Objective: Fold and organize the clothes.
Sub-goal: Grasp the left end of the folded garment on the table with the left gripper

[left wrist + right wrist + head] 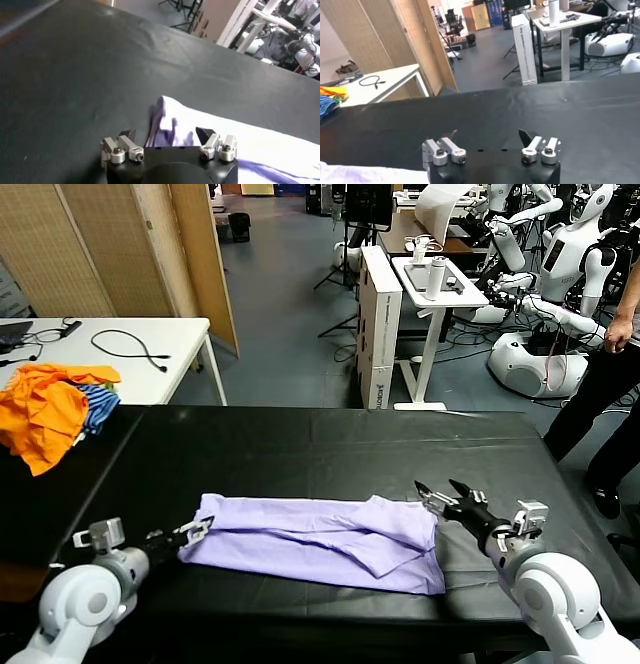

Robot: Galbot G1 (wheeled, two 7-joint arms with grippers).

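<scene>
The clothes, a pale lavender T-shirt (pixel 320 542), lie folded into a long strip across the front of the black table (pixel 330 444). My left gripper (pixel 198 531) is open at the strip's left end, its fingers over the edge of the fabric. In the left wrist view that gripper (pixel 165 134) has the shirt's corner (pixel 167 125) right ahead of its open jaws, nothing between them. My right gripper (pixel 438 489) is open just off the strip's right end. In the right wrist view the open gripper (pixel 487 135) faces bare table, with a bit of the shirt (pixel 365 175) at the frame's edge.
A heap of orange and blue-striped garments (pixel 55 409) lies at the table's far left. A white table (pixel 110 349) with a cable stands behind it. Other robots (pixel 560 274), a white stand (pixel 430 294) and a person (pixel 610 374) are beyond the far right.
</scene>
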